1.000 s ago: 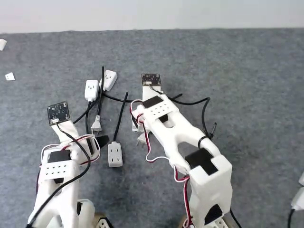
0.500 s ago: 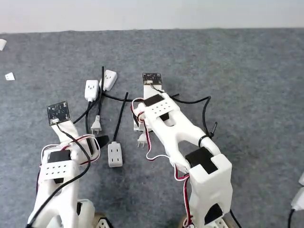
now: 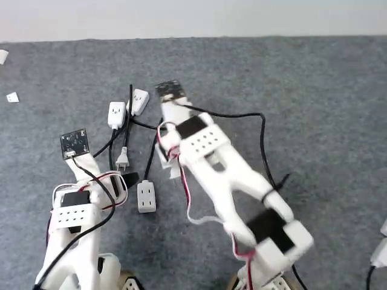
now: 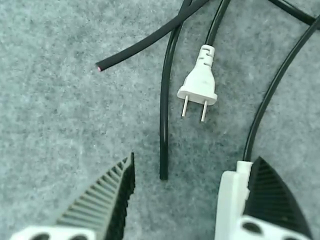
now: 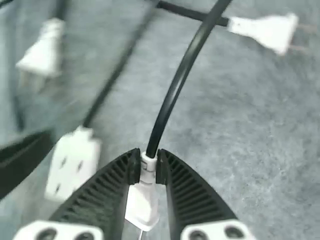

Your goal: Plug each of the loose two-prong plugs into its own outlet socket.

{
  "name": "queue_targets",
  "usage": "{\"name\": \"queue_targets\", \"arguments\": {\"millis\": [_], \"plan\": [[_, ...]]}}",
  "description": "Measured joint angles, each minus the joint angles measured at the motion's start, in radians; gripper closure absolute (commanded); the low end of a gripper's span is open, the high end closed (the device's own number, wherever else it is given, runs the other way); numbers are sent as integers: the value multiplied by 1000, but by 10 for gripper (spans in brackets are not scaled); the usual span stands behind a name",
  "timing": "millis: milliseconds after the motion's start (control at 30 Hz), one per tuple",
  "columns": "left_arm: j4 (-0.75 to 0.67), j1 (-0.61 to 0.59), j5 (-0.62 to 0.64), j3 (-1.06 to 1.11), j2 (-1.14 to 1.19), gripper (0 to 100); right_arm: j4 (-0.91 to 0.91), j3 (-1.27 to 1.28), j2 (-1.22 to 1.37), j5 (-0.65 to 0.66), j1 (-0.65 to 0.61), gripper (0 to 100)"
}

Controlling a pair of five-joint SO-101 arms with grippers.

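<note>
Holds the held plug in the right gripper, jaws pinching its white body close to the cord end, with the black cord running out past the tips. Appears to carry it prongs-back, toward the wrist, though hard to be sure. Sits above the table, near a white socket lying flat with slots up.

On the other side, keeps the left gripper spread wide and touching nothing, with a loose plug flat on the table just beyond the tips, prongs toward them.

Probably has just lifted the held plug off the table, with the loose plug left for afterwards.

- Check prong direction first. If facing the wrist, set down and re-grip by the sides of the body so the prongs lead.
- Square both prongs to one pair of slots before pressing.
- Push straight along the slots, never at a slant, to spare the prongs.
- Expect the socket to slide, being light and unanchored. Press down against the table, or pin it with the left gripper.
- Mind the stiff cord, likely to twist the plug in the pinch and drag its neighbours.
</note>
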Motion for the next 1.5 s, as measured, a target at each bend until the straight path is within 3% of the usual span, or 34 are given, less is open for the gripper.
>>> {"name": "queue_targets", "arguments": {"millis": [167, 367, 567, 833, 1000, 1300, 1500], "plan": [[0, 0, -31, -12, 43, 658, 3, 163, -249, 137, -40, 991], [78, -20, -43, -207, 302, 658, 8, 347, -474, 290, -38, 991], [117, -37, -57, -288, 420, 658, 8, 466, -408, 315, 121, 991], [97, -41, -60, -239, 344, 658, -203, 559, -184, 385, 470, 955], [87, -40, -60, -230, 319, 658, -173, 517, -89, 399, 508, 835], [87, -40, -60, -230, 319, 658, -153, 445, -49, 399, 540, 921], [87, -40, -60, -230, 319, 658, -109, 451, -104, 362, 559, 870]]}}
